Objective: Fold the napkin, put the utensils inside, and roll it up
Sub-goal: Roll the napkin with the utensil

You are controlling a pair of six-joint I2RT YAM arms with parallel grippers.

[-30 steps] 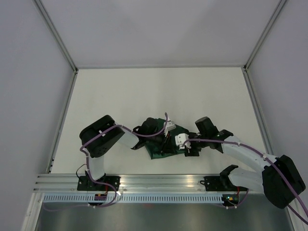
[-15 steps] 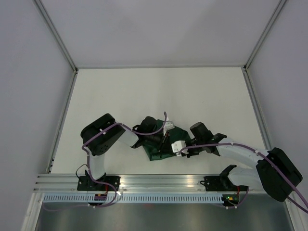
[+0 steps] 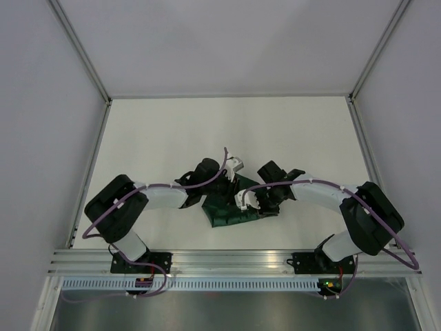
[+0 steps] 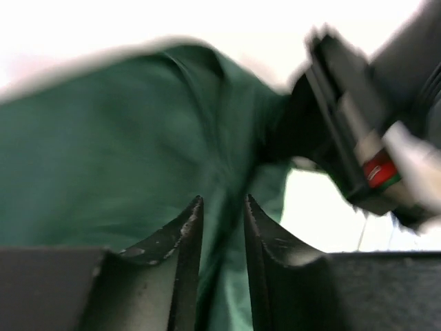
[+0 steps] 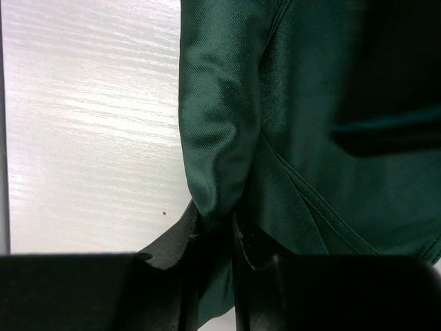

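The dark green napkin (image 3: 231,214) lies spread in a broad, rumpled patch on the white table between the two arms. My left gripper (image 3: 219,194) is over its middle. In the left wrist view its fingers (image 4: 187,231) are close together with green cloth (image 4: 103,152) running between them. My right gripper (image 3: 252,204) is at the napkin's right side. In the right wrist view its jaws (image 5: 215,218) pinch a hanging fold of the napkin (image 5: 310,138). The utensils are hidden. The right gripper's body (image 4: 358,138) shows blurred in the left wrist view.
The white tabletop (image 3: 207,131) stretches behind the napkin, walled by grey panels with metal rails (image 3: 86,62) at both sides. The aluminium mounting rail (image 3: 227,261) with both arm bases runs along the near edge. Purple cables loop along both arms.
The right gripper has closed onto a fold of the napkin and its arm has swung inward and farther from the rail. The left arm has moved up, its gripper staying over the cloth.
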